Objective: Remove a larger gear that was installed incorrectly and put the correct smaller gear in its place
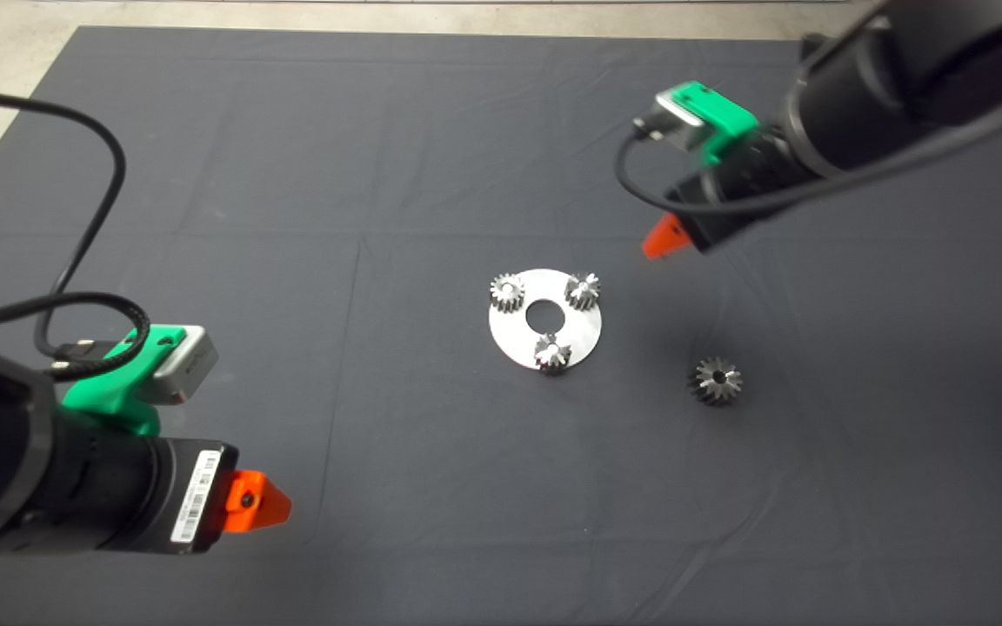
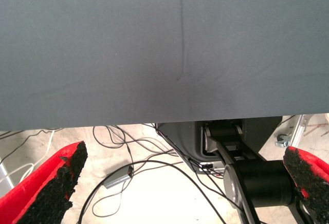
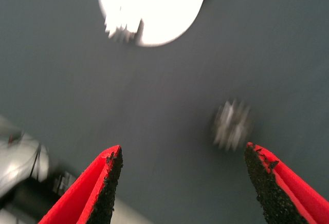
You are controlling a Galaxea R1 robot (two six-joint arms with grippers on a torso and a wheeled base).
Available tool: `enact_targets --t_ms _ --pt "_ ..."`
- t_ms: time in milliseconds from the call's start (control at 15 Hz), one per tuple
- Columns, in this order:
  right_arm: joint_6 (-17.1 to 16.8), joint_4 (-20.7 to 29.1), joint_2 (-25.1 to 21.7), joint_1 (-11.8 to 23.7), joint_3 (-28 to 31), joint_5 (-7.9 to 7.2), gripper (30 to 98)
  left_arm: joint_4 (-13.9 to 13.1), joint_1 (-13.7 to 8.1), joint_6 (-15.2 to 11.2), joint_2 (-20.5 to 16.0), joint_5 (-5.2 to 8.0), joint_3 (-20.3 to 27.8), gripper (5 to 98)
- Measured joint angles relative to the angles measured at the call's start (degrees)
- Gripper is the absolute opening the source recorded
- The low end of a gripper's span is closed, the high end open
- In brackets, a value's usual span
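The larger gear [image 1: 715, 381], dark grey with flared teeth, lies alone on the mat to the right of a round silver plate [image 1: 584, 334]. It shows blurred in the right wrist view [image 3: 231, 125]. Three small steel gears sit on the plate, at its far left [image 1: 507, 292], far right [image 1: 582, 289] and near edge [image 1: 552, 354]. They look alike, so I cannot tell which is the smaller gear. My right gripper [image 1: 664, 237] hovers above the mat beyond and to the right of the plate, open and empty [image 3: 182, 152]. My left gripper [image 1: 262, 502] waits at the lower left, open and empty [image 2: 187, 152].
The dark mat [image 1: 379, 174] covers the table, with pale floor past its far edge. The plate [image 3: 169, 13] has a centre hole. The left wrist view shows the mat's edge, cables and the robot's base [image 2: 241, 167] on the floor.
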Motion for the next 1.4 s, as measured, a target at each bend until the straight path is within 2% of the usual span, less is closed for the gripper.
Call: enact_targets --t_ms 67,200,267,333,400,533,667,733,800,867,933,1067,1267,1400 --pt "1.65 3.67 -2.90 0.96 5.48 -0.27 63.1 -0.02 0.01 1.12 -0.17 0.02 0.00 97.9" --pt "4.58 9.98 -9.84 2.37 13.71 -0.72 67.4 -0.02 0.00 6.08 -0.38 0.02 -0.22 97.9" --pt "5.77 11.41 -12.93 2.99 15.56 -1.38 67.4 -0.02 0.00 8.24 -0.45 0.05 -0.41 97.9" --pt "7.17 12.85 -15.52 3.77 16.63 -2.07 68.1 -0.02 0.00 9.21 -0.54 0.05 -0.55 97.9" --pt "7.54 13.96 -16.45 4.22 17.08 -2.20 71.6 -0.04 -0.01 9.69 -0.48 -0.01 -0.77 97.9" --pt "7.88 14.15 -15.88 4.24 17.47 -1.90 72.0 -0.05 0.00 9.81 -0.52 -1.17 -0.91 97.9" --pt "8.83 14.17 -14.36 4.24 17.58 -0.85 77.8 -0.06 0.00 9.82 -0.99 -4.39 -0.91 97.9" --pt "9.17 14.17 -14.51 4.24 17.66 -0.83 78.1 -0.05 0.00 9.82 -1.28 -5.83 -0.85 97.9" --pt "9.98 14.17 -14.80 4.26 17.69 -0.99 78.1 -0.05 0.00 9.85 -1.28 -7.01 -0.66 97.9" --pt "10.29 14.17 -14.83 4.26 17.69 -1.11 79.8 -0.02 0.00 9.85 -1.27 -7.64 -0.59 97.9" --pt "10.29 14.18 -14.83 4.24 17.75 -1.16 82.7 -0.05 0.00 9.85 -1.47 -7.72 -0.59 97.9" --pt "10.29 14.21 -14.83 4.24 18.45 -1.16 84.2 -0.07 0.00 10.42 -2.29 -7.73 -0.59 97.9" --pt "10.37 14.28 -14.61 4.24 18.54 -1.07 88.3 -0.07 0.00 13.91 -2.98 -8.00 -1.07 97.9" --pt "10.42 14.34 -14.72 4.24 18.56 -1.29 93.0 -0.05 -0.02 14.25 -4.54 -8.47 -1.43 97.9"
